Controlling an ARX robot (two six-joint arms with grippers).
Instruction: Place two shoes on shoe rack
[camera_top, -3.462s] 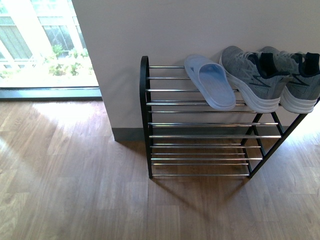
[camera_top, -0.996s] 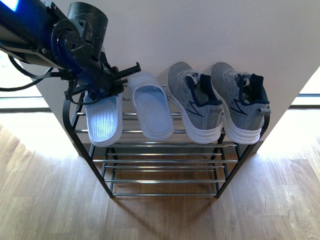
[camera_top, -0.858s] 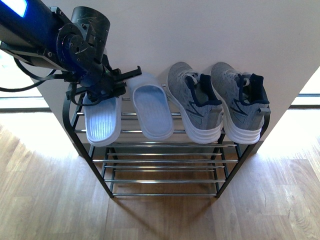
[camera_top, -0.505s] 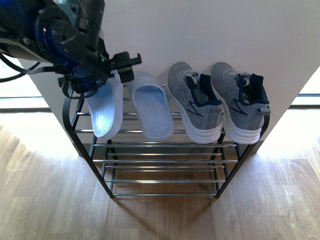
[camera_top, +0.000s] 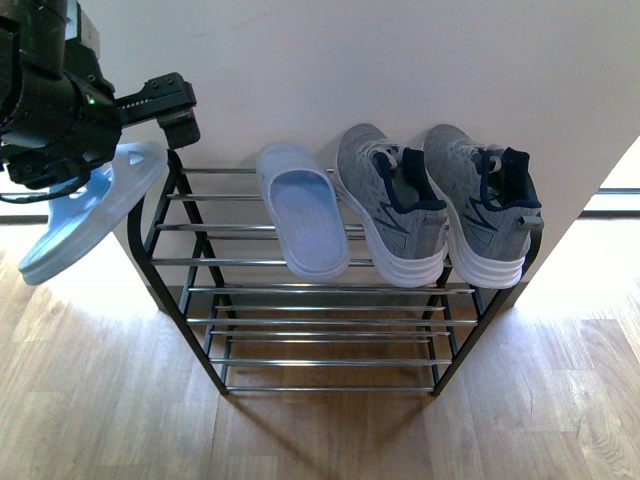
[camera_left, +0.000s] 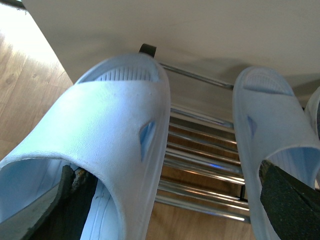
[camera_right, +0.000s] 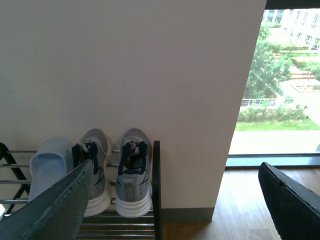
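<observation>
The shoe rack (camera_top: 330, 322) stands against the wall. On its top shelf lie one pale blue slipper (camera_top: 300, 220) and two grey sneakers (camera_top: 390, 215) (camera_top: 482, 205). A second pale blue slipper (camera_top: 90, 215) hangs tilted in the air, left of the rack and off its rods. My left gripper (camera_top: 150, 140) is open: in the left wrist view one finger (camera_left: 75, 200) sits inside this slipper (camera_left: 100, 115) under its strap, and the other finger (camera_left: 287, 200) is over the neighbouring slipper (camera_left: 270, 115). My right gripper (camera_right: 175, 200) is open and empty, high beside the rack's right end (camera_right: 156, 200).
A white wall (camera_top: 400, 70) with a grey skirting (camera_right: 187, 215) rises behind the rack. Wooden floor (camera_top: 320, 440) lies in front and on both sides. Bright windows (camera_right: 280, 75) flank the wall. The rack's lower shelves (camera_top: 330, 365) hold nothing.
The left arm came down and swung left, carrying the left slipper off the top shelf's left end; it now hangs tilted beside the rack. The other shoes stayed put.
</observation>
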